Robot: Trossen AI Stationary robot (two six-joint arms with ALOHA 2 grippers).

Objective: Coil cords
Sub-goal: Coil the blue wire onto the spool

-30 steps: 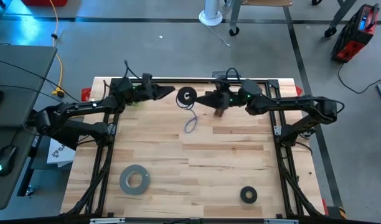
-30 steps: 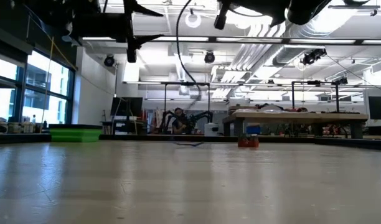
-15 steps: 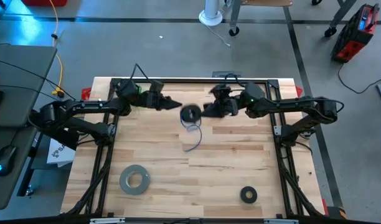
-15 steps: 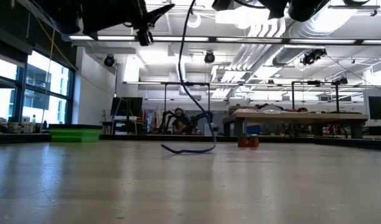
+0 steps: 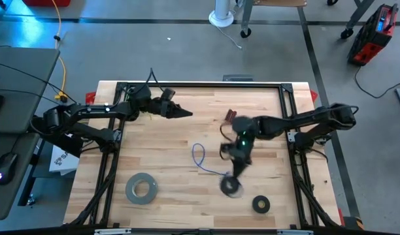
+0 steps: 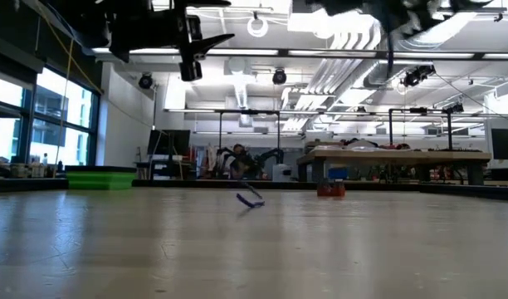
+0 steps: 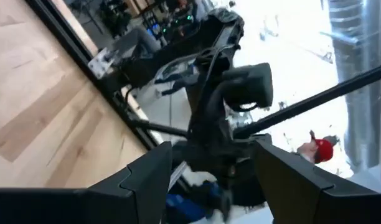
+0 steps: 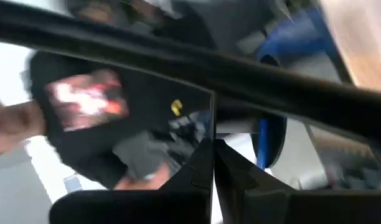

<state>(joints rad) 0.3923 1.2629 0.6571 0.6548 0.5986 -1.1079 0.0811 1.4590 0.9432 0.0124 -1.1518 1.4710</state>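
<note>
A thin blue cord (image 5: 199, 155) lies in a small loop on the wooden table's middle; its loop also shows on the tabletop in the low view (image 6: 250, 199). From the loop it runs to a small black spool (image 5: 231, 185), blurred, right of the table's middle near the front. My right gripper (image 5: 233, 171) is shut, reaching toward the near edge with the spool at its fingertips. My left gripper (image 5: 187, 113) hangs open over the far left, pointing right, nothing between its fingers (image 7: 212, 144). My right gripper reaches almost level toward the table's near edge with the spool (image 5: 231, 185) at its fingertips, lifted off the table. Blur hides the place of contact, so I cannot tell whether the fingers have the spool's rim or the cord beside it. The cord trails slack to the table.
A large grey tape roll (image 5: 142, 188) lies at the near left and a smaller black ring (image 5: 261, 204) at the near right, close to the spool. A black metal frame (image 5: 187, 85) borders the table. The table's middle strip holds only the cord loop.
My right gripper has swung fast from the far middle toward the near edge, sinking and rolling its wrist, carrying the spool along. The cord's loop has been dragged nearer along the table. My left gripper has drifted a little toward the near right and turned, staying open.
</note>
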